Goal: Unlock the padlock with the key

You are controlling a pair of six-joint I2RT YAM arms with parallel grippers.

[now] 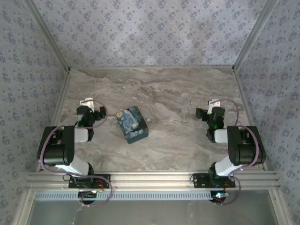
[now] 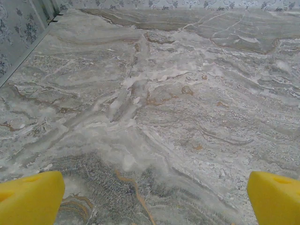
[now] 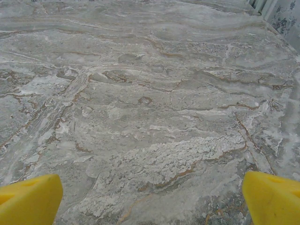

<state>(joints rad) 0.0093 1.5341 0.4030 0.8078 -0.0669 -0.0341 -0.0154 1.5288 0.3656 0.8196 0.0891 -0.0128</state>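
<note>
Marble table [image 1: 187, 93], patterned walls [image 1: 140, 28]; left claw [image 2: 151, 199], right claw [image 3: 151, 199] spread; blue tin [image 1: 132, 124], perhaps

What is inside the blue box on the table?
The blue box is shut: its painted lid covers the top, so the inside is hidden. It rests on the marble table.

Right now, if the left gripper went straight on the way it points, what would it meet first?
Probably just bare marble table; nothing lies between the left gripper's open jaws, though depth is unclear.
</note>
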